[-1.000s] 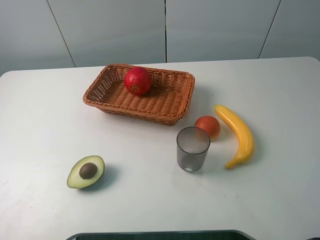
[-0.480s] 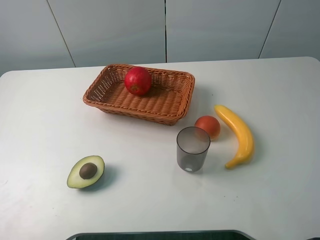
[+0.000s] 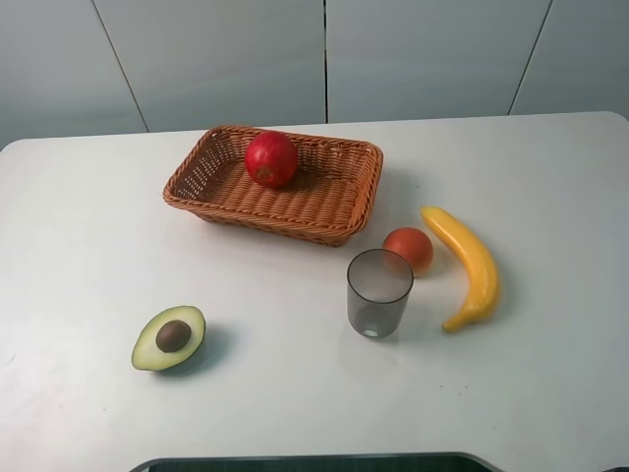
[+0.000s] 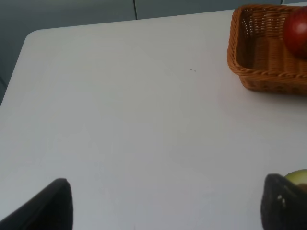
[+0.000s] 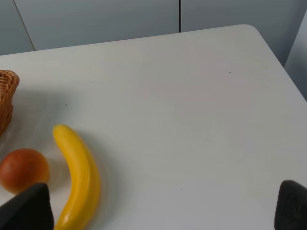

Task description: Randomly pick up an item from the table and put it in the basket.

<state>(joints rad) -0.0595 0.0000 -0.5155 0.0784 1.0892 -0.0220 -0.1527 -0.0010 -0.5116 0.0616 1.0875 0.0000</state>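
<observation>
The red apple lies inside the wicker basket at the back middle of the white table. In the left wrist view the apple shows in the basket. My left gripper is open and empty, hovering over bare table well to the left of the basket. My right gripper is open and empty over the table's right side; a corner of the basket shows there. Neither arm shows in the exterior high view.
A halved avocado lies front left, also at the edge of the left wrist view. A grey translucent cup, a small orange-red fruit and a banana sit right of the basket.
</observation>
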